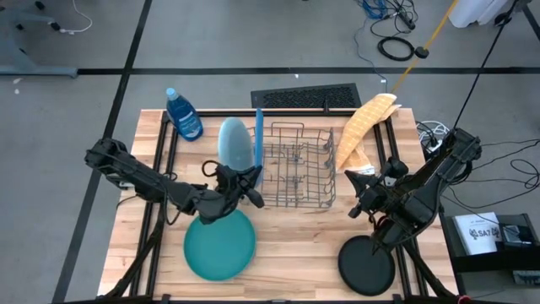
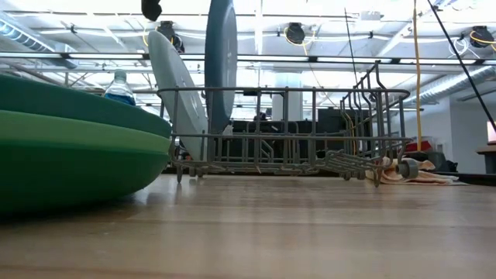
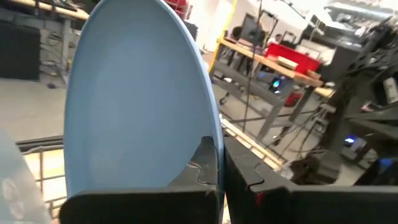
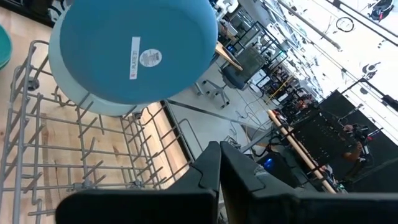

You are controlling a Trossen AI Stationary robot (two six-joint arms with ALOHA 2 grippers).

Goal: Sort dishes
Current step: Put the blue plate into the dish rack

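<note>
A grey wire rack (image 1: 297, 165) stands mid-table. A light blue plate (image 1: 234, 143) leans in its left end; it also shows in the low view (image 2: 172, 85). A blue plate (image 1: 259, 135) stands on edge beside it, its lower rim among the rack's wires (image 2: 221, 132). My left gripper (image 1: 251, 181) is shut on this blue plate at its near side. A teal plate (image 1: 221, 243) lies on a green one (image 2: 70, 167) near the front. A black plate (image 1: 367, 266) lies front right. My right gripper (image 1: 361, 196) is shut and empty, right of the rack. My left gripper pinches the blue plate's rim (image 3: 211, 134) between its two fingers, one finger (image 3: 207, 163) on the plate's face and the other behind the rim. It comes from the table's near-left side. The plate stands upright on edge in the rack.
A blue soap bottle (image 1: 184, 114) lies at the far left. A yellow cloth (image 1: 364, 127) lies by the rack's far right corner, and a black grid mat (image 1: 305, 97) lies behind the rack. Bare wood lies in front of the rack.
</note>
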